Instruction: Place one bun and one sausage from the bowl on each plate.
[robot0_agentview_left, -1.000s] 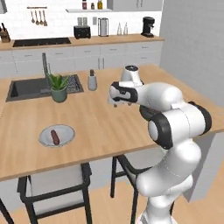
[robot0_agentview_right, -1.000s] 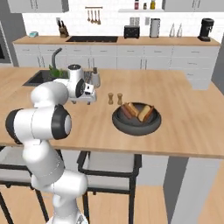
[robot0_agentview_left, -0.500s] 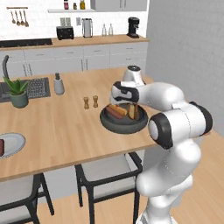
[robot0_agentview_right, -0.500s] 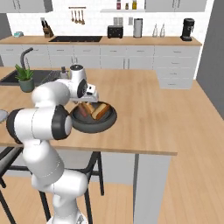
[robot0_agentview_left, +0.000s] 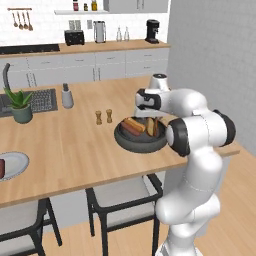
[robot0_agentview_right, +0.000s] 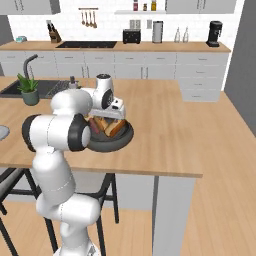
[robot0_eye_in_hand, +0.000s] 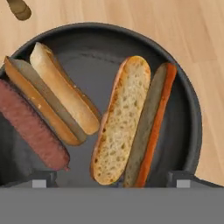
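Observation:
The dark bowl (robot0_eye_in_hand: 193, 114) lies right under my hand. In it are two split buns, one (robot0_eye_in_hand: 124, 120) in the middle and one (robot0_eye_in_hand: 59, 98) to its left, and a red-brown sausage (robot0_eye_in_hand: 30, 127) at the far left. My gripper (robot0_eye_in_hand: 112, 180) hangs just above the bowl, open, its fingertips (robot0_eye_in_hand: 43, 178) wide apart with nothing between them. From the base, the bowl (robot0_agentview_left: 127, 143) sits near the counter's front edge with the gripper (robot0_agentview_left: 145, 117) over it. A pale plate (robot0_agentview_left: 14, 163) lies far left with a dark sausage (robot0_agentview_left: 1, 168) on it.
Two small shakers (robot0_agentview_left: 104, 117) stand just left of the bowl. A potted plant (robot0_agentview_left: 21, 106), a grey dispenser (robot0_agentview_left: 67, 96) and the sink (robot0_agentview_left: 42, 99) are at the back left. The counter's right end (robot0_agentview_left: 231, 148) is close to the arm. Stools stand below the front edge.
The whole picture has slid left as the base drove right along the counter. The bowl, earlier off to the right, now lies under the hand. The gripper stays open.

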